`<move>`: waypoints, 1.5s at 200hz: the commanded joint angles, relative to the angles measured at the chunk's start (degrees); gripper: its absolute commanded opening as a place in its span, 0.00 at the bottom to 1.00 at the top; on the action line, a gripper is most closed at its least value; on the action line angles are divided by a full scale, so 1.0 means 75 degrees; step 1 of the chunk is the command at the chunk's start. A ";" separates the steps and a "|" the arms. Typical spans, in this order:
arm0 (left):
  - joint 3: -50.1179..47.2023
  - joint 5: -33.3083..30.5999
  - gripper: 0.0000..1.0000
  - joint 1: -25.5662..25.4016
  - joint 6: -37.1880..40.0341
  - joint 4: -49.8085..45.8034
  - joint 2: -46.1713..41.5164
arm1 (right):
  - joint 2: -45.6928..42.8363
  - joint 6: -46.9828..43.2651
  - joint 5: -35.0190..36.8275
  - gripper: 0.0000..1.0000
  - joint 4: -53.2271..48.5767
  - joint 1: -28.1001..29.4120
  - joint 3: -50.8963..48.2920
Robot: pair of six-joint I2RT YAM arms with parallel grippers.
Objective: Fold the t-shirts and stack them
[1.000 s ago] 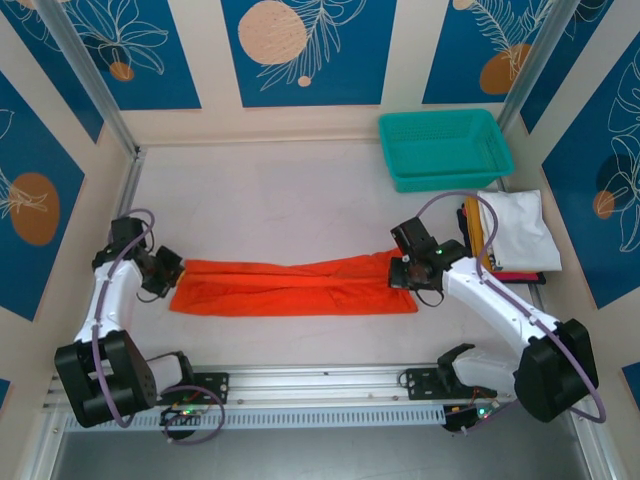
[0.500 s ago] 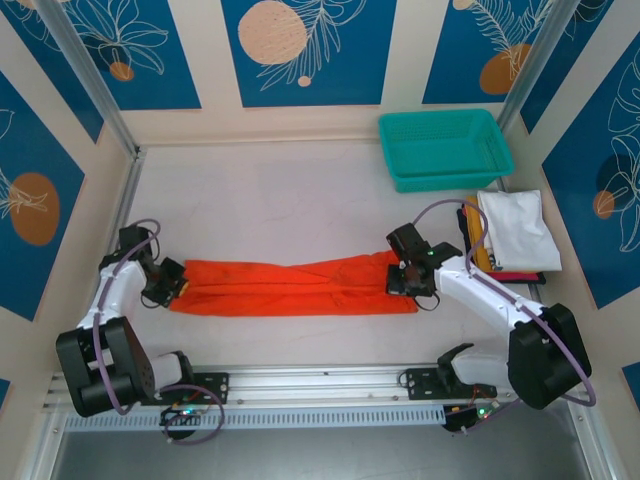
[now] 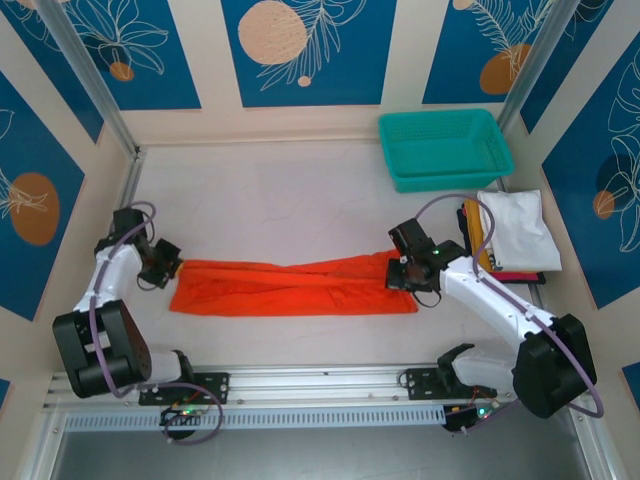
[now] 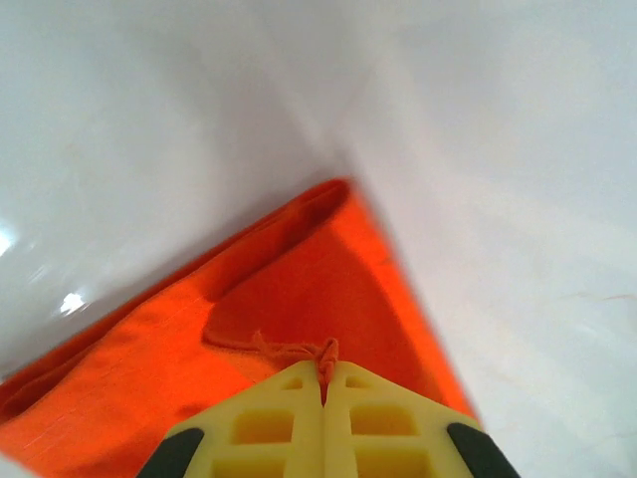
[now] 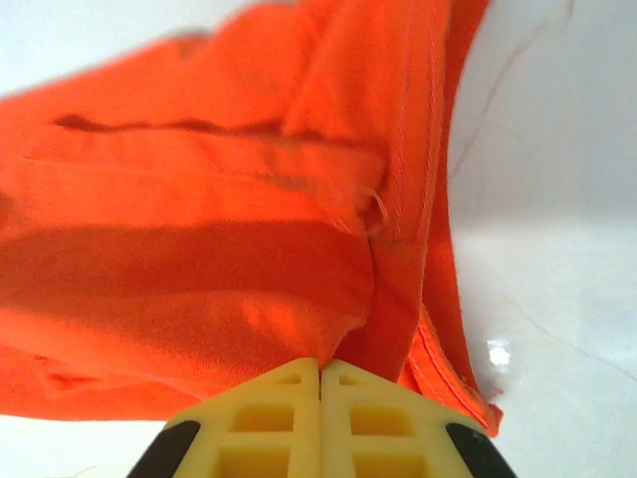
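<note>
The right gripper [image 5: 320,370] pinches a fold of the orange-red t-shirt [image 5: 199,249] between its closed yellow fingers [image 5: 264,413] at the bottom edge, the creased cloth spreading up and left across the pale table [image 5: 557,199], bare at right.

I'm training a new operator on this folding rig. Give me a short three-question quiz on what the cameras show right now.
1. True or false: the left gripper and the right gripper are both shut on the orange t-shirt.
2. Where does the folded stack lie? A) under the orange t-shirt; B) at the right side of the table; C) beside the left gripper.
3. Fill in: the topmost shirt of the folded stack is ___ in colour.

Key: 1 true; 2 B; 3 white.
</note>
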 commanded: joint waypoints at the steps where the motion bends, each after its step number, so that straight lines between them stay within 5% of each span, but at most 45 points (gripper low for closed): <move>1: 0.0756 0.0059 0.00 0.0121 -0.0115 0.0058 0.0294 | -0.0159 -0.0086 -0.0206 0.00 -0.0275 0.0062 0.0350; 66: 0.0002 -0.0226 0.00 0.0140 0.0048 0.0011 0.0028 | -0.0582 0.0489 -0.0900 0.00 -0.0172 0.0255 -0.0393; 223: -0.1422 -0.0459 0.00 0.0142 0.0023 -0.0033 -0.0290 | 0.0564 0.0272 -0.0675 0.00 0.0308 0.0220 -0.0644; 235: -0.1410 -0.0605 0.04 0.0161 0.0013 -0.0102 -0.0385 | 0.0439 0.0203 -0.0716 0.08 0.0234 0.0232 -0.0583; 252: -0.1312 -0.0890 0.20 0.0187 0.0028 -0.0230 -0.0608 | 0.0063 0.0151 -0.0604 0.35 0.0153 0.0254 -0.0508; 272: -0.1034 -0.0774 0.62 0.0116 0.0444 -0.0097 -0.0944 | -0.0634 -0.0114 -0.0355 0.60 0.0274 0.0347 -0.0410; 290: -0.0461 -0.1369 0.99 -0.0407 0.0941 -0.0406 -0.1126 | -0.0982 -0.0386 -0.0340 0.69 0.0650 0.0384 -0.0349; 300: -0.0190 -0.1723 1.00 -0.0827 0.1135 -0.0523 -0.1123 | -0.0909 -0.0430 -0.0399 0.70 0.0890 0.0373 -0.0324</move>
